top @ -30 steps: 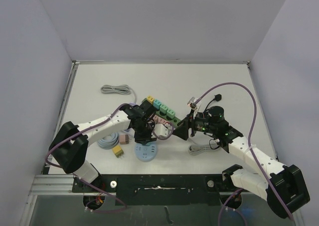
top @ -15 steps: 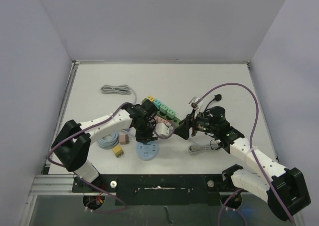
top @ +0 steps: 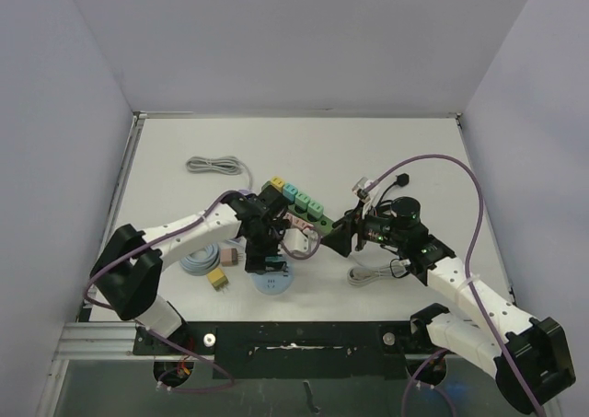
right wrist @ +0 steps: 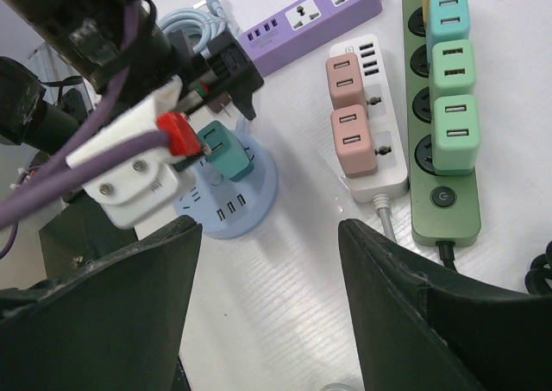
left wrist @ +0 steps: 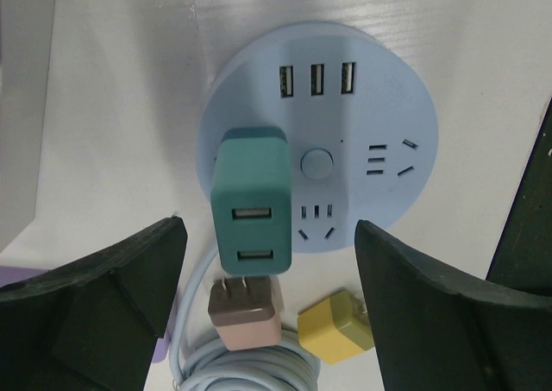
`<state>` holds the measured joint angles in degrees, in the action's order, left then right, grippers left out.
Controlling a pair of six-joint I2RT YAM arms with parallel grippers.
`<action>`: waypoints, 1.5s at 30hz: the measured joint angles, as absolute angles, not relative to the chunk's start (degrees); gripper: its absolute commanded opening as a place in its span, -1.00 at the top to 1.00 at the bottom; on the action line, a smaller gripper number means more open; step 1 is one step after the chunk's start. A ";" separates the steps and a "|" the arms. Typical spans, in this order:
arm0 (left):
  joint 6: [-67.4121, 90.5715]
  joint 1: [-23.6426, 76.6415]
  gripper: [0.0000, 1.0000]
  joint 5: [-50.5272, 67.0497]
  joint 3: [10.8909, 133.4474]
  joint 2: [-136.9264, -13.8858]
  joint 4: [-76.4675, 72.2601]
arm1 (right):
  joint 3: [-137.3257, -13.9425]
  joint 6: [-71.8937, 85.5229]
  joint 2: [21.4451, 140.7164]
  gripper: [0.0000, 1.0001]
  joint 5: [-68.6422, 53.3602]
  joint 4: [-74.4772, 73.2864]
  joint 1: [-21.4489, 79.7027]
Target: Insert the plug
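The teal plug (left wrist: 250, 197) stands upright in the round blue socket hub (left wrist: 379, 106), seated at the hub's back side. My left gripper (left wrist: 269, 236) hangs right over it, open, its dark fingers (left wrist: 103, 296) well apart on either side and touching nothing. In the top view the plug (top: 269, 264) shows as a teal spot on the hub (top: 276, 283) under the left gripper (top: 265, 256). My right gripper (right wrist: 269, 236) is open and empty above bare table to the right of the hub (right wrist: 250, 210), looking towards the plug (right wrist: 226, 152).
A pink-brown plug (left wrist: 246, 315) and a yellow plug (left wrist: 336, 335) lie loose near a coiled pale blue cable (left wrist: 250, 369). A green strip (right wrist: 435, 210) with teal and yellow plugs, a white strip (right wrist: 379, 171) with pink plugs and a purple strip (right wrist: 328, 7) lie behind. A grey cable (top: 213, 165) lies far left.
My left gripper was shut over the hub and has opened, letting go of the teal plug, which stays standing in the hub. The right gripper has barely shifted.
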<state>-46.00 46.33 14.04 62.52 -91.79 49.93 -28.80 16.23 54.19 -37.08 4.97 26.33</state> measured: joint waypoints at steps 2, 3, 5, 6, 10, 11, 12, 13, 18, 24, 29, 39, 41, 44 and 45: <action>-46.02 45.98 -0.61 13.47 62.37 -89.49 50.17 | -28.80 16.21 53.69 -0.30 -37.08 4.95 26.22; -46.00 45.80 -0.61 13.21 62.24 -87.61 49.82 | -28.80 16.21 53.47 -0.30 -37.08 4.95 26.22; -45.65 45.36 -0.61 12.32 61.73 -81.56 48.51 | -28.80 16.05 52.93 -0.30 -37.06 4.89 26.22; -45.17 45.21 -0.61 11.49 61.25 -78.30 46.98 | -28.80 16.03 52.75 -0.31 -37.01 4.84 26.22; -35.86 45.06 -0.61 3.81 56.97 -66.85 36.53 | -28.80 16.01 52.69 -0.31 -36.23 3.88 26.22; -32.12 45.06 -0.61 0.80 55.86 -64.64 33.93 | -28.80 16.08 52.69 -0.31 -35.75 3.68 26.22; -28.25 45.06 -0.61 -1.87 55.09 -63.18 31.97 | -28.80 16.34 52.71 -0.31 -35.33 3.44 26.22; -22.63 45.06 -0.61 -5.45 54.37 -61.63 29.67 | -28.84 16.67 52.73 -0.31 -35.00 3.07 26.22; 1.19 45.06 -0.61 -16.38 53.67 -57.69 25.23 | -32.86 18.76 56.29 -0.29 -34.89 0.01 26.24; 26.52 44.91 -0.61 -21.96 46.35 -51.77 26.20 | -38.46 21.12 61.49 -0.22 -33.74 -0.91 26.24; 45.19 44.91 -0.54 -24.97 37.50 -48.03 32.53 | -38.50 22.63 62.94 -0.19 -33.10 -0.49 26.33; 67.79 44.91 -0.53 -29.95 30.17 -46.94 42.35 | -38.59 23.44 67.59 -0.13 -30.94 -0.84 27.11; 70.85 44.91 -0.53 -30.92 29.89 -47.16 43.62 | -38.61 23.46 67.92 -0.13 -30.41 -0.93 27.22; 74.19 44.91 -0.55 -31.59 29.78 -48.90 44.95 | -39.07 23.49 68.75 -0.07 -29.76 -1.08 27.44; 74.91 44.91 -0.55 -31.62 29.71 -49.84 45.08 | -39.24 23.46 69.04 -0.06 -29.47 -1.13 27.46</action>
